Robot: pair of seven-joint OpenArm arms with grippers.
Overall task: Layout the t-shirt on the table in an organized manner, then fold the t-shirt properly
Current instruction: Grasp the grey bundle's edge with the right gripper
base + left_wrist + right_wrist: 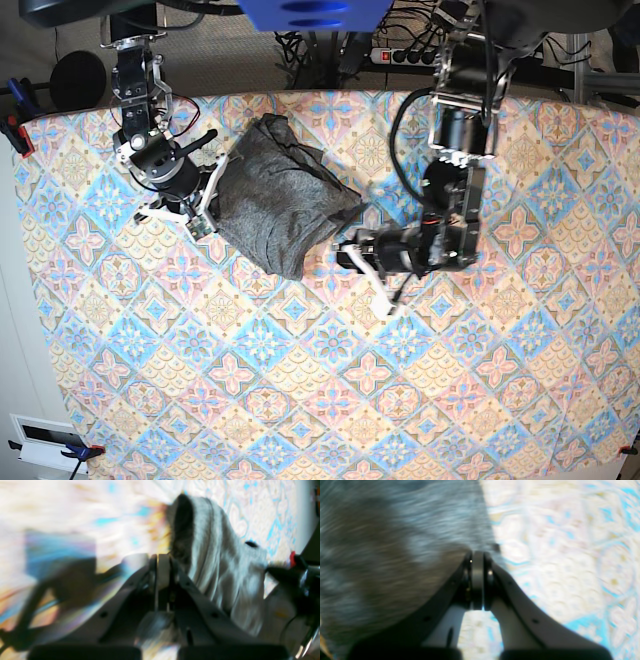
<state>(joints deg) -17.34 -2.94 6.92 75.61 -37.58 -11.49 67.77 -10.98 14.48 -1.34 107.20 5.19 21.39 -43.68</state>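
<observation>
The table [330, 400] fills the base view, its cloth patterned with blue, pink and cream diamond tiles. Beyond its far edge lie dark cables and a power strip [405, 57].

The t-shirt [275, 200] lies bunched in a compact, roughly diamond-shaped mound near the far edge of the tabletop, left of centre in the base view. It is not spread flat; folds run across its upper part, and no sleeve can be told apart from the body.

2 arms reach over the tabletop. The left arm descends from the far edge on the base view's right, bending toward the garment's right-hand corner. The right arm descends from the far left corner to the garment's left side.

The left gripper [350, 250] sits at the right-hand corner of the t-shirt. In the left wrist view the left gripper's jaws are together, with a pale strip pressed between the tips, and grey fabric rises directly past them; the picture is too blurred to confirm that cloth is pinched.

The right gripper [212, 196] sits at the garment's left edge. In the right wrist view its jaws are together, their tips meeting the fabric's edge where it borders the bare cloth; whether fabric is caught between them cannot be told.
</observation>
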